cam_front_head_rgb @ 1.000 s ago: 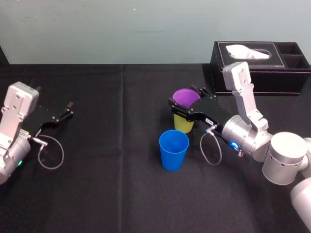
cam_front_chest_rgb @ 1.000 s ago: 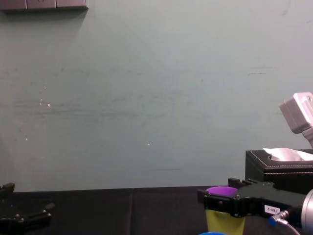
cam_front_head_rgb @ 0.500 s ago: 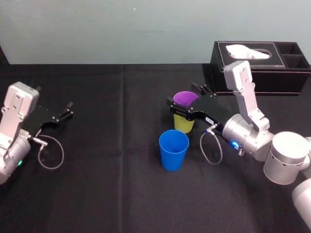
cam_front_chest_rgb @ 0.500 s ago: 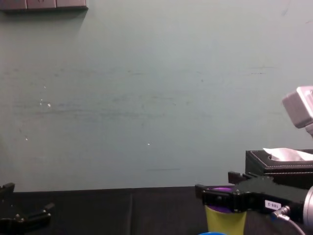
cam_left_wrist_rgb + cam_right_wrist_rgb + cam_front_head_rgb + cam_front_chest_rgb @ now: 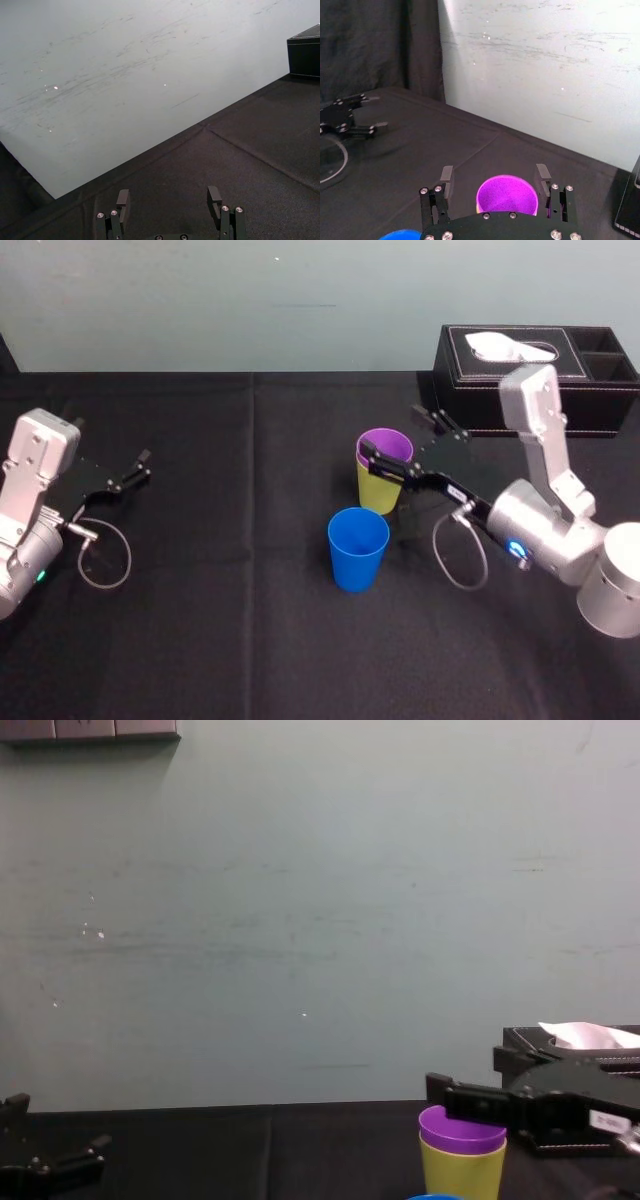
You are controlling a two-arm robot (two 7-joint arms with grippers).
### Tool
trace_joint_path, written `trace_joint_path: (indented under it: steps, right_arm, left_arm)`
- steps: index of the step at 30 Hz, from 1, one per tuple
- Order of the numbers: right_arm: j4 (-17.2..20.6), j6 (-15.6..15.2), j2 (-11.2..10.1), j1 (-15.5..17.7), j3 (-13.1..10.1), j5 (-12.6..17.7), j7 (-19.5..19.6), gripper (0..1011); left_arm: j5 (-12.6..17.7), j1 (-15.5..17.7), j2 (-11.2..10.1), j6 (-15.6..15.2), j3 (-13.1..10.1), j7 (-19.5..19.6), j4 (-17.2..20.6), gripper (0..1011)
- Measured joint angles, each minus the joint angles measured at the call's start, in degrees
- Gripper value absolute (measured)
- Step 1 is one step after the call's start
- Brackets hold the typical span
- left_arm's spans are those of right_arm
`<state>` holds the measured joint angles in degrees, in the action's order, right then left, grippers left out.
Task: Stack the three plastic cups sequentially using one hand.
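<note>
Left gripper [image 5: 168, 197] sits parked at the 9 o'clock edge of the black cloth [image 5: 250, 640], low over it, fingers spread wide w/ bare cloth btwn them. Toward the table's centre the blue cup [image 5: 357, 548] stands upright, mouth up, by itself. At its 1 o'clock, just beside it but apart, stands the yellow-green cup [image 5: 378, 497] w/ the purple cup [image 5: 386, 446] nested inside. A purple rim band shows above the yellow-green rim, and both are upright. Right gripper [image 5: 494, 174] reaches in from 4 o'clock of that pair at abt rim height, fingers spread wider than the purple cup. In the right wrist view one finger lies to each side of the cup: a clear gap shows on one side, contact on the other can't be told. A white label [image 5: 607, 1120] sits on the gripper's body. Black tissue box [image 5: 520, 390], white tissue poking out the top, sits at 2 o'clock of the nested pair, at the table's back right, well apart from the cups
</note>
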<state>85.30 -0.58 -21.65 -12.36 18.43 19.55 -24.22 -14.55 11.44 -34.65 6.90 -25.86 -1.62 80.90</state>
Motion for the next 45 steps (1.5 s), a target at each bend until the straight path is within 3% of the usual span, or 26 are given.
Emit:
trace_joint_path:
  steps: [8,13,22,28,34,45]
  right_arm:
    - [6.43,0.53,-4.11,7.12,-2.04,1.60,-0.07,1003]
    - [9.96,2.95,-7.05,12.82,-3.50,0.78,0.45,1003]
    - [11.05,6.39,-9.87,19.76,-6.40,-0.24,0.43,1002]
    - [10.00,7.95,-10.85,21.24,-6.83,-0.01,-1.91,1003]
    - [7.10,9.36,-10.30,20.72,-6.39,3.83,-5.93,1003]
    - [4.05,10.63,-9.14,17.31,-2.02,4.03,-8.66,1003]
  left_arm:
    - [0.00,0.00,0.00,0.00,0.00,0.00,0.00,1011]
    - [0.00,0.00,0.00,0.00,0.00,0.00,0.00,1011]
    - [0.00,0.00,0.00,0.00,0.00,0.00,0.00,1011]
    - [0.00,0.00,0.00,0.00,0.00,0.00,0.00,1011]
    - [0.00,0.00,0.00,0.00,0.00,0.00,0.00,1011]
    - [0.00,0.00,0.00,0.00,0.00,0.00,0.00,1011]
